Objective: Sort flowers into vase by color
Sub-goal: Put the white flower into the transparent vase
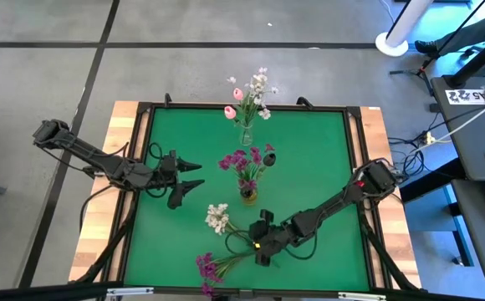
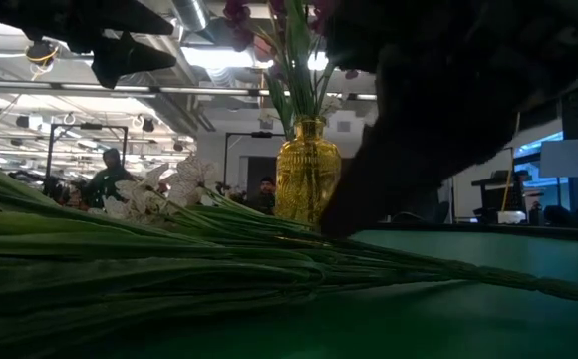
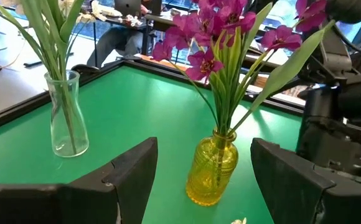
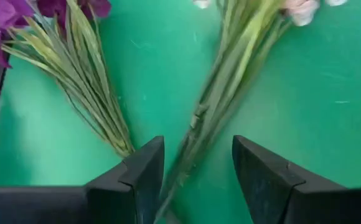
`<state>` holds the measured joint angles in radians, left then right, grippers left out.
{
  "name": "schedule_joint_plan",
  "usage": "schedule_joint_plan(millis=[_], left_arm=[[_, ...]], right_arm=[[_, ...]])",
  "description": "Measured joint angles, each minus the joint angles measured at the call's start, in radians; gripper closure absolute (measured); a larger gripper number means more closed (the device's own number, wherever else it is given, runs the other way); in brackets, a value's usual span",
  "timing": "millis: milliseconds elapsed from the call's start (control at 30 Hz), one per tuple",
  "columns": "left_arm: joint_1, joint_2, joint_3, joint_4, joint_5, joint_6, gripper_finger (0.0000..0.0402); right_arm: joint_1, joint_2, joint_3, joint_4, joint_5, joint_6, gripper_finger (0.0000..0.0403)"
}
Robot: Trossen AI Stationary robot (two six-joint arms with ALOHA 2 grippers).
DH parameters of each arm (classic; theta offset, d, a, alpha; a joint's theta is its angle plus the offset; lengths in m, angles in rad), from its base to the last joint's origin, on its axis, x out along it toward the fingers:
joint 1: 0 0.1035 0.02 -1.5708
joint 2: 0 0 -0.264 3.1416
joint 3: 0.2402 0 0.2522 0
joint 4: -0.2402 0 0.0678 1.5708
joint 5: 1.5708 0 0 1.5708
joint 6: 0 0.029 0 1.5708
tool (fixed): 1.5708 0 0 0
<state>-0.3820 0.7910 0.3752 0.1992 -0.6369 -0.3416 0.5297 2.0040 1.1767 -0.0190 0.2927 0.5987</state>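
A clear vase (image 1: pixel 247 134) at the table's far middle holds white and pink flowers. A yellow vase (image 1: pixel 248 196) at the centre holds purple flowers (image 3: pixel 218 37). A white sprig (image 1: pixel 217 219) and a purple sprig (image 1: pixel 209 267) lie flat on the green mat, their stems meeting near my right gripper (image 1: pixel 259 242). My right gripper (image 4: pixel 198 146) is open and low, one finger on each side of the white sprig's stem (image 4: pixel 211 106); I see no touch. My left gripper (image 1: pixel 188 176) is open and empty, above the mat to the left of the yellow vase (image 3: pixel 211 168).
The mat has a raised black frame (image 1: pixel 355 113), with the wooden table top outside it. The purple sprig's stems (image 4: pixel 87 81) lie just beside my right gripper's finger. The mat's right half (image 1: pixel 326 167) is bare. People and desks show in the room beyond the table.
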Motion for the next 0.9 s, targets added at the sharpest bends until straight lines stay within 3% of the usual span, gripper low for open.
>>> schedule_joint_plan(millis=[267,433,600,900], left_arm=[[0.0,0.0,0.0,-0.006,0.0,-0.014,0.0148],[0.0,0.0,0.0,-0.006,-0.001,-0.015,0.0148],[0.0,0.0,0.0,-0.006,-0.001,-0.015,0.0148],[0.0,0.0,0.0,-0.006,-0.001,-0.015,0.0148]], right_arm=[[-0.002,0.032,0.0,0.004,-0.015,0.0,0.0176],[-0.009,0.039,0.005,-0.022,-0.027,0.02,0.0181],[-0.015,0.037,0.003,-0.03,-0.041,0.025,0.0226],[-0.017,0.036,0.0,-0.009,-0.058,0.023,0.0363]])
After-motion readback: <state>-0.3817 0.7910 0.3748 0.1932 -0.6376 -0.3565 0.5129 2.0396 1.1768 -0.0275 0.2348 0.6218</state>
